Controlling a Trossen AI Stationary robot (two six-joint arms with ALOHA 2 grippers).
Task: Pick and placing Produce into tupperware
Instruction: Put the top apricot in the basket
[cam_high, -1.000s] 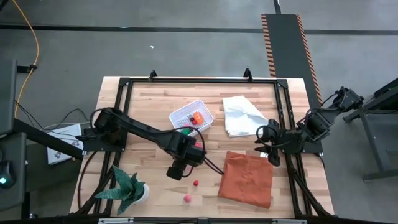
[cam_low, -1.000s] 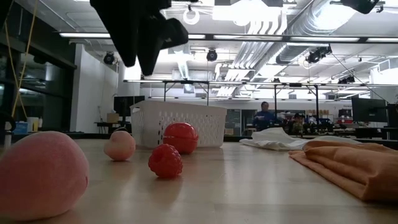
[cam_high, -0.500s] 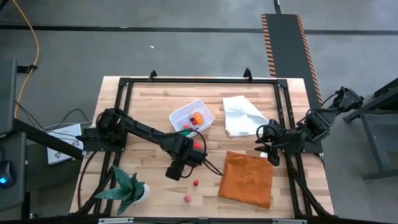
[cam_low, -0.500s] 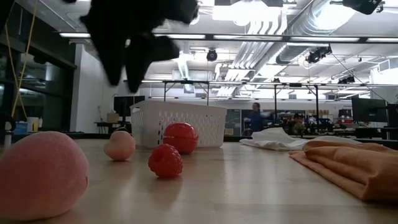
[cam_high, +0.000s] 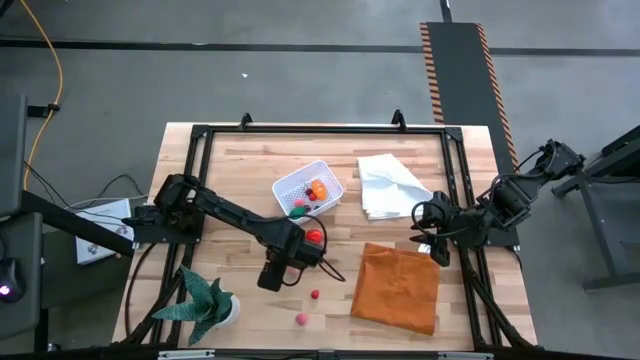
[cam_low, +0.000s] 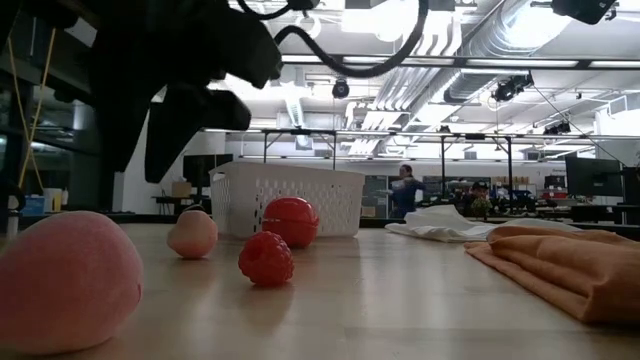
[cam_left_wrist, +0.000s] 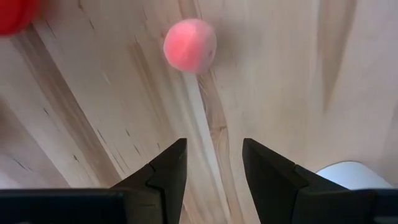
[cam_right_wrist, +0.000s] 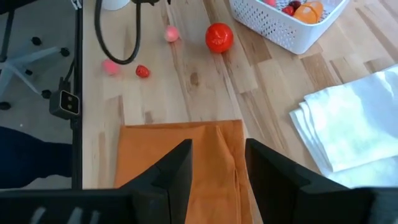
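The white mesh tupperware (cam_high: 308, 187) stands mid-table with orange and red produce (cam_high: 318, 187) inside. A red ball (cam_high: 313, 236) lies on the wood near it, and a pink ball (cam_left_wrist: 189, 45) lies beside that one. A small red berry (cam_high: 314, 294) and another pink ball (cam_high: 300, 319) sit nearer the front edge. My left gripper (cam_left_wrist: 214, 168) points straight down, open, above bare wood just short of the first pink ball. My right gripper (cam_right_wrist: 217, 168) hovers open at the table's right, over the orange cloth's far edge.
An orange cloth (cam_high: 398, 285) covers the near right and a folded white cloth (cam_high: 390, 185) the far right. A green spiky potted plant (cam_high: 205, 305) stands at the near left, its white pot (cam_left_wrist: 348, 177) close to my left gripper. A black frame (cam_high: 320, 130) edges the table.
My left gripper has sunk toward the table and shifted a little toward the left edge, staying open. The produce and the right arm have kept still.
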